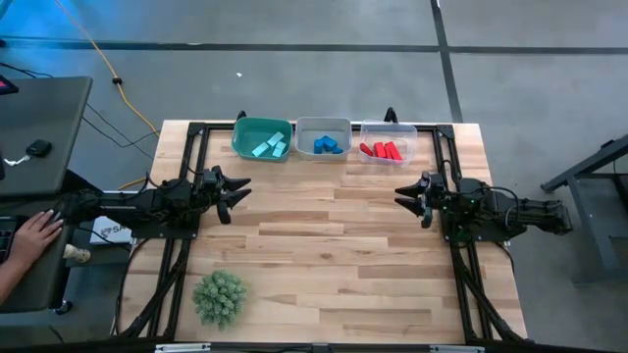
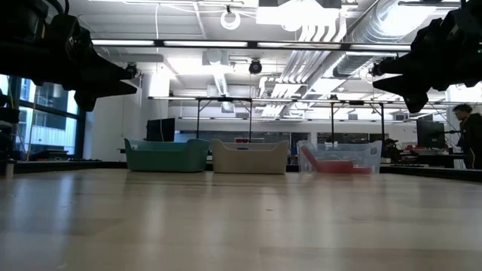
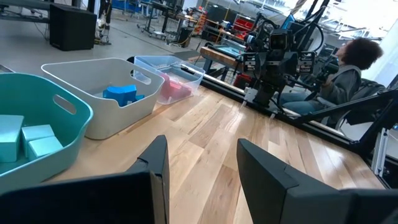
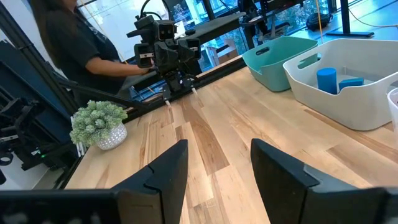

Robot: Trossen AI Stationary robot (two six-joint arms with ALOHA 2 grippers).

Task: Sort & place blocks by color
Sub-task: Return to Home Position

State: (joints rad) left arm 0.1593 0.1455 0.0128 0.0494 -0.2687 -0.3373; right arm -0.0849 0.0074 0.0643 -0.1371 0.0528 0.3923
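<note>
Red blocks (image 1: 382, 150), blue blocks (image 1: 328, 145) and light teal blocks (image 1: 268, 147) are lying in clear bin (image 1: 410, 132), grey bin (image 1: 324, 122) and green bin (image 1: 241, 137), well beyond the part-open, empty fingers of left gripper (image 1: 236, 198) and right gripper (image 1: 404, 200).

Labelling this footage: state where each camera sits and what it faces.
High: overhead, straight down on the table; both arms, left gripper, right gripper.
Low: tabletop height, facing the bins; grippers hang overhead.
Left wrist: looks across to right arm; own open fingers.
Right wrist: faces left arm, plant ball; own open fingers.
Shared: both wrist views show the gray bin.
</note>
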